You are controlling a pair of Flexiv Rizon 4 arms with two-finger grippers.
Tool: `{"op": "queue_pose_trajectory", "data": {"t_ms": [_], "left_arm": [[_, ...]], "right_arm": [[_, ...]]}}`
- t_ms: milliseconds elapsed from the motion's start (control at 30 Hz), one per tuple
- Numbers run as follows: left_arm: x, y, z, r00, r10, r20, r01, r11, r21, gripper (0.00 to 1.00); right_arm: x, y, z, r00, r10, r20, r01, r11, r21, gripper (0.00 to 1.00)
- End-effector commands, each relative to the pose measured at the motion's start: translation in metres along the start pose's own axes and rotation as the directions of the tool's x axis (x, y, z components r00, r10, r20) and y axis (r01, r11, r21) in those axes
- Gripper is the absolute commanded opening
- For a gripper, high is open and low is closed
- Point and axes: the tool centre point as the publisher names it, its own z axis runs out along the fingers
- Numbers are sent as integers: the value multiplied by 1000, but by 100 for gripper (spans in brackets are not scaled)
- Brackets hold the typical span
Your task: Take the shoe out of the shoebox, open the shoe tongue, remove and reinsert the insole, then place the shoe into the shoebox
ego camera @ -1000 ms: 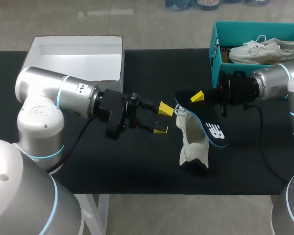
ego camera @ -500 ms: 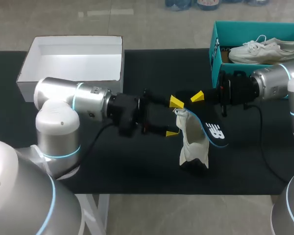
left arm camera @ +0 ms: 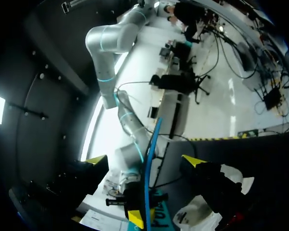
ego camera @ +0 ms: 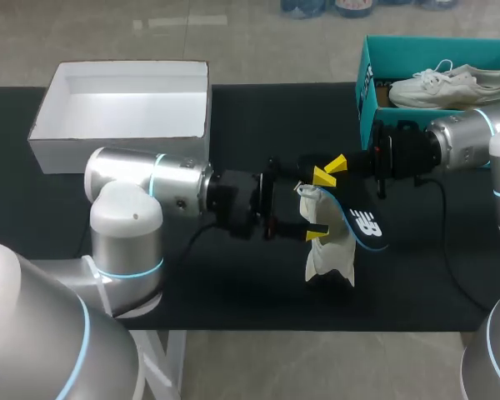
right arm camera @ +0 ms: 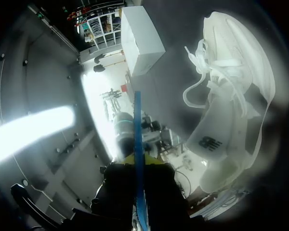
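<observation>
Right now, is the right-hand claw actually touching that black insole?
Touching. In the right wrist view the insole, seen edge-on, runs between the fingers of the right gripper, which clamp it from both sides.

Black matte table top (ego camera: pixel 233 308); white leg (ego camera: pixel 171 367) under front edge; soft even light.

- The shoe (ego camera: pixel 329 254) lies on its sole near the middle of the table (ego camera: pixel 233 283), toward its front edge.
- The insole (ego camera: pixel 362 223) runs along the shoe's right side.
- The right gripper (ego camera: pixel 337 164), behind and right of the shoe, pinches the insole's upper end.
- The left gripper (ego camera: pixel 321 206) is at the shoe's left, one spread finger behind the shoe's far end and one before it.
- An open box (ego camera: pixel 121 146) sits at the back left.
- The shoebox (ego camera: pixel 367 92) sits at the back right, with a second shoe (ego camera: pixel 450 83) inside.
</observation>
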Motion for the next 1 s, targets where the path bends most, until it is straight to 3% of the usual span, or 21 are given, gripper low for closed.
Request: {"op": "queue_pose_trajectory", "data": {"t_ms": [33, 800, 833, 867, 933, 1000], "left_arm": [[10, -8, -3, 1000, -13, 21, 14, 999, -35, 100], [-6, 25, 25, 1000, -19, -15, 17, 996, -84, 100], [-5, 25, 25, 1000, -18, -15, 17, 996, -83, 87], [-4, 25, 26, 1000, -19, -16, 18, 996, -85, 67], [-2, 26, 27, 1000, -23, -19, 21, 996, -89, 49], [-2, 27, 26, 1000, -21, -19, 19, 995, -97, 38]], "right_arm": [[0, 0, 1, 1000, 0, 1, 0, 1000, -2, 0], [0, 0, 1, 1000, 0, 1, 0, 1000, -2, 0], [0, 0, 1, 1000, 0, 1, 0, 1000, -2, 0], [0, 0, 1, 1000, 0, 1, 0, 1000, -2, 0], [0, 0, 1, 1000, 0, 1, 0, 1000, -2, 0], [0, 0, 1, 1000, 0, 1, 0, 1000, -2, 0]]}}
